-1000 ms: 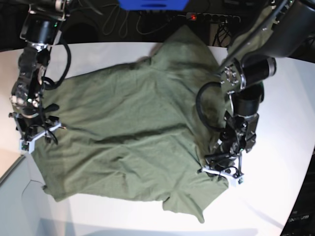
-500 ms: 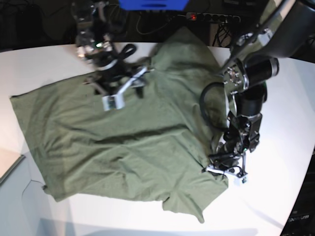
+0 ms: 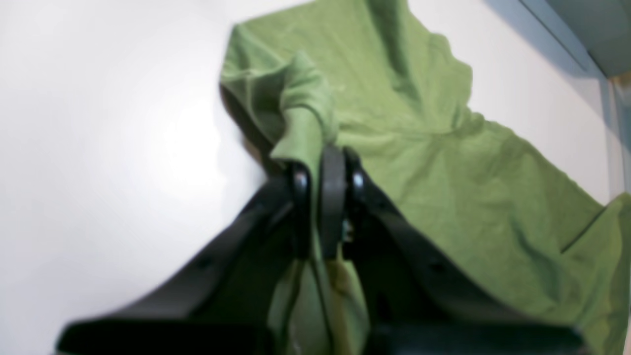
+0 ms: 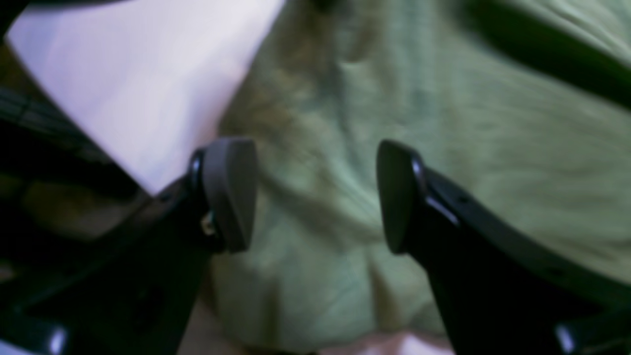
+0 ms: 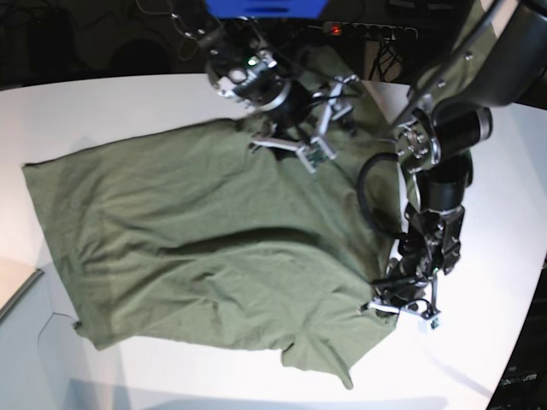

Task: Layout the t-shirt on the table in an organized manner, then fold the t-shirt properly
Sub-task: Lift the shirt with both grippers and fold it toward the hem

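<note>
Base view: right end effector [image 5: 318, 120] has moved from the table's [image 5: 102, 102] left edge to the far edge, jaws apart over the t-shirt [image 5: 205, 239]. Left end effector [image 5: 402, 307] remains clamped on the shirt's right edge. Bare table lies along the left and near edges.

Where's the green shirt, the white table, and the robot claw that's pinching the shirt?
t-shirt [image 5: 188, 222]: base view, middle of the spread-out body.
table [image 5: 102, 102]: base view, bare top beyond the shirt.
left gripper [image 3: 328, 182]: left wrist view, fingertips shut on a cloth fold.
</note>
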Motion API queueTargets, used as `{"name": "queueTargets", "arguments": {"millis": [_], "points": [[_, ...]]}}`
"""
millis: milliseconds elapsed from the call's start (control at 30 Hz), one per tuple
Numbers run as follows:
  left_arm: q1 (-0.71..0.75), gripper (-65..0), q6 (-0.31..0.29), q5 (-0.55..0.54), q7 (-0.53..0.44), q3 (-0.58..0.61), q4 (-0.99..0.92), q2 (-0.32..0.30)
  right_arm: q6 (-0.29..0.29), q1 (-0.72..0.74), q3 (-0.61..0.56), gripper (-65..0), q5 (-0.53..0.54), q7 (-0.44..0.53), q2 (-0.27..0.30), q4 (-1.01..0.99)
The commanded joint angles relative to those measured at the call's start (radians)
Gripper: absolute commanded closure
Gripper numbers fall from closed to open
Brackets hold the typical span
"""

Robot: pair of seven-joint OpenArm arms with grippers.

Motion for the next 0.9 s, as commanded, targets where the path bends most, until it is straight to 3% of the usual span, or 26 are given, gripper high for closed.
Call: {"name": "queueTargets", "arguments": {"millis": [0, 433, 633, 733, 867], "points": [[-0.041, 0.0, -0.012, -0.007, -0.019, 0.002, 0.016, 0.003, -0.001, 0.016, -0.013, -38.5, 0.007, 0.021, -0.006, -0.003], [-0.041, 0.0, -0.011, -0.007, -0.019, 0.002, 0.016, 0.003, -0.001, 0.205, -0.065, -38.5, 0.008, 0.030, -0.092, -0.356], [-0.041, 0.0, -0.009, -0.007, -0.019, 0.002, 0.016, 0.003, -0.001, 0.218, -0.073, -37.2, 0.008, 0.030, -0.103, -0.400], [-0.041, 0.0, -0.009, -0.007, -0.023, 0.002, 0.016, 0.005, -0.001, 0.220, -0.123, -30.6, 0.008, 0.030, -0.103, -0.423], [-0.041, 0.0, -0.009, -0.007, -0.026, 0.002, 0.016, 0.006, -0.006, 0.238, -0.156, -15.3, 0.008, 0.030, -0.110, -0.483]]}}
